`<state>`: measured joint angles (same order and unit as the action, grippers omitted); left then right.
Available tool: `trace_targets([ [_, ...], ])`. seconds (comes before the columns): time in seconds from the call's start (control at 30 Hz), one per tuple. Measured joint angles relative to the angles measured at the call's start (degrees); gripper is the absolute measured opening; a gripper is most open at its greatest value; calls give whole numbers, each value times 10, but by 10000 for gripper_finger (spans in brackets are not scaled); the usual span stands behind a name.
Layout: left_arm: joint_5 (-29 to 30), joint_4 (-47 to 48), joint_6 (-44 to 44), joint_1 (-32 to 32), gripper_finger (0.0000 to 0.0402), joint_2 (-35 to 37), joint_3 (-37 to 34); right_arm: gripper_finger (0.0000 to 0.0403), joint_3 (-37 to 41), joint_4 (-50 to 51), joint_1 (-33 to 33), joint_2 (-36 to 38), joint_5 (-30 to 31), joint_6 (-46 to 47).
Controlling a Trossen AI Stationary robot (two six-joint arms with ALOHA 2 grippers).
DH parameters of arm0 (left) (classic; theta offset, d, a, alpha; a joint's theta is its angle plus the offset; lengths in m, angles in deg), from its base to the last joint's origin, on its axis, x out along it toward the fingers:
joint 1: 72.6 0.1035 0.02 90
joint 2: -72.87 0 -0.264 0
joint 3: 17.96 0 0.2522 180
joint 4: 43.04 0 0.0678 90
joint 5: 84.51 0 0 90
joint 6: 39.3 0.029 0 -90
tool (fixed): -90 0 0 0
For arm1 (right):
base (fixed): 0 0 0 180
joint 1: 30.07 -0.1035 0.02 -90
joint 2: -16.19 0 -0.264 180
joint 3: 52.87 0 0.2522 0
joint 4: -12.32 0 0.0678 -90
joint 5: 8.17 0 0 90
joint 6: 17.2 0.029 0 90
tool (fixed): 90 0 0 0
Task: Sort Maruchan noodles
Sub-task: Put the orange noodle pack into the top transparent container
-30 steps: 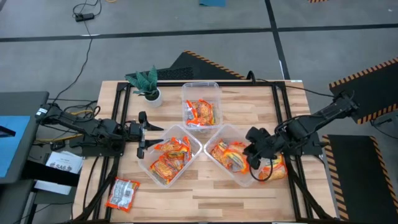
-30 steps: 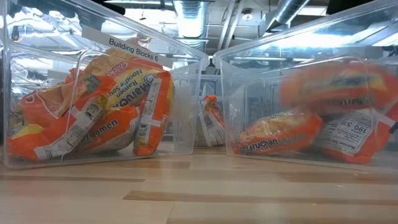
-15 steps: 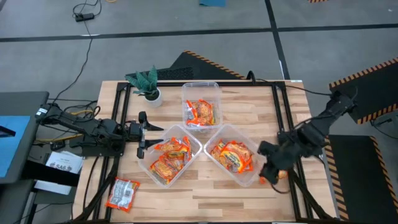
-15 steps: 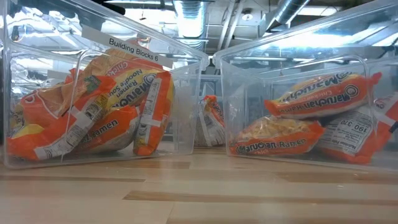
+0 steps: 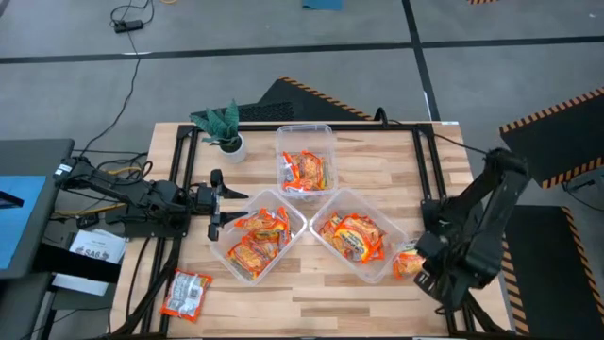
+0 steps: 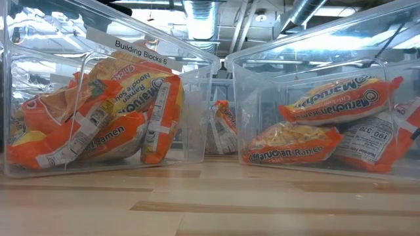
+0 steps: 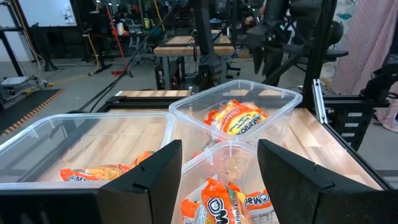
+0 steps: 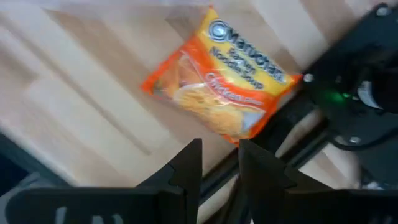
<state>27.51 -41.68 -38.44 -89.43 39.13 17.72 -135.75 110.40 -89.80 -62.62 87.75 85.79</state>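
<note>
Orange Maruchan packets lie in three clear tubs: the far middle tub, the left tub and the right tub. One loose packet lies flat on the table beside the right tub, near the right edge; it also shows in the right wrist view. Another packet lies at the near left corner. My right gripper hovers over the loose packet, fingers a little apart, empty. My left gripper waits open at the left tub's left side.
A small green potted plant stands at the far left corner. In the low view the left tub and the right tub stand close together, with bare wood in front of them. The dark table frame runs beside the loose packet.
My right gripper has left the right tub and swung toward the table's near right corner, stopping over the loose packet. A packet that was dropping into the right tub now lies still on top of the others there. My left arm has kept still.
</note>
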Motion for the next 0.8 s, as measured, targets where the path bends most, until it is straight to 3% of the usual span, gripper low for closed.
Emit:
trace_targets([
  [0.23,0,0,-3,0,199,0,0,146,8,-55,-2,-50,0,14],
  [0.43,0,0,-5,0,199,0,0,190,119,-218,-2,-30,-14,23],
  [0.8,0,-5,14,0,199,0,0,232,229,-289,8,-9,-25,-44],
])
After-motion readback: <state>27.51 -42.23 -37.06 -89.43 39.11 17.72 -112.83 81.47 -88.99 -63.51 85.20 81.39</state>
